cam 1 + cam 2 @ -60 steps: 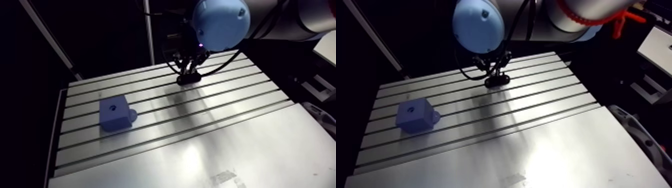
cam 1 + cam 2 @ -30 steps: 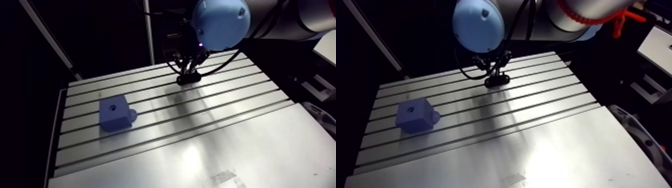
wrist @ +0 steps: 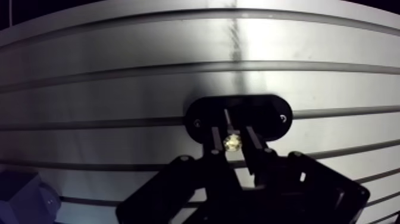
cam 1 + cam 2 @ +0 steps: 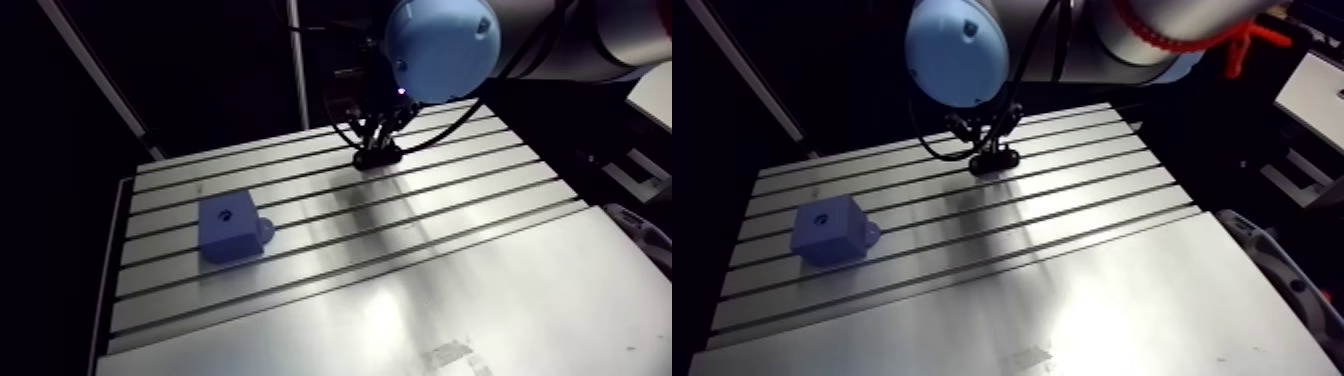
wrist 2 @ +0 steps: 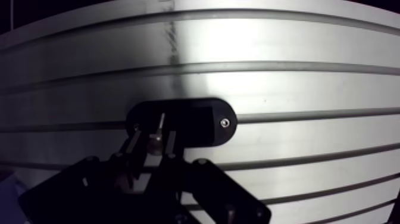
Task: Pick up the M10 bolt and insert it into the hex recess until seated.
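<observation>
Nearest, the slotted counter (image 4: 400,300) lay bare. Midway back, toward one side, sat the blue block (image 4: 228,228), with a small hole (image 4: 227,213) on top, presumably the hex recess. Farthest back, well apart from the block, the tool (image 3: 232,132) stood low over a black oval holder (image 3: 268,113), with the M10 bolt (image 3: 231,142) showing its bright head right at the tool's tip. Whether the tool was clenched on the bolt or released around it could not be told. The pickup step looked to be in hand. Next would come a firm grip, a straight lift, then carrying it across to the block.
</observation>
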Controlling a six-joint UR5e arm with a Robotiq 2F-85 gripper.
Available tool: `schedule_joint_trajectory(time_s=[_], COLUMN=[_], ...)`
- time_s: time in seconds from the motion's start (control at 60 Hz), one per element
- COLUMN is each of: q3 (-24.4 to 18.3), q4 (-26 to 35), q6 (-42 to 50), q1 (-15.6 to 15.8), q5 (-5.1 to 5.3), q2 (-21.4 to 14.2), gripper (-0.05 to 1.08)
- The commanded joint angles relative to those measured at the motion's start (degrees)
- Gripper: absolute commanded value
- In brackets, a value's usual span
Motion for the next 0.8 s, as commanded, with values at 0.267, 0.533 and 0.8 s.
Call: schedule_joint_trajectory(time_s=[0.267,0.533,0.8], q3=[-0.15,-0.23,-0.5], q4=[0.0,0.0,0.09], q6=[0.0,0.0,0.0], q1=[0.05,0.05,0.05], q5=[0.12,0.3,0.4], q2=[-0.03,-0.2,-0.71], gripper=[0.71,0.74,0.75])
